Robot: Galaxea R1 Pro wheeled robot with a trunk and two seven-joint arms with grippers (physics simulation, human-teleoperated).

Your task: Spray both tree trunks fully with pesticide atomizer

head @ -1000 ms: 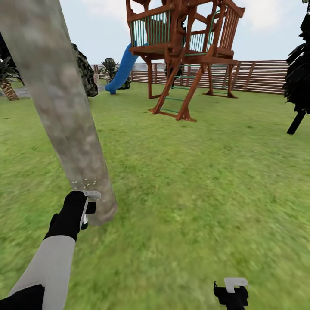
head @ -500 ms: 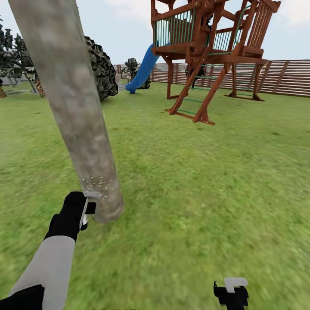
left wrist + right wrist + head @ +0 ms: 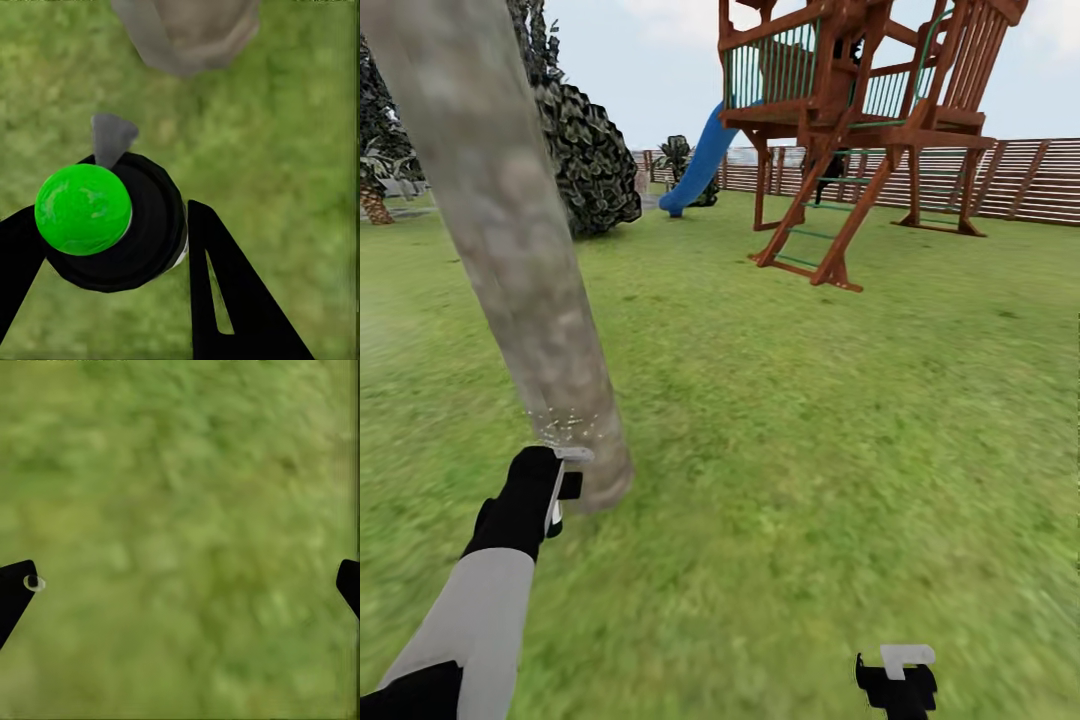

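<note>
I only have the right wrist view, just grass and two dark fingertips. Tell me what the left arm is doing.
Observer: The left gripper is shut on the atomizer, which has a black body and a green top.
Operator: Say where it is aimed.
Observer: The grey nozzle points toward the base of the tree trunk. In the head view the gripper sits low beside that trunk.
Operator: Confirm that spray is landing.
Observer: Fine white specks show on the lower trunk just above the gripper. Higher up the trunk I see none.
Operator: Report my arm.
Observer: The right gripper is open over bare lawn, holding nothing, well away from the trunk.
</note>
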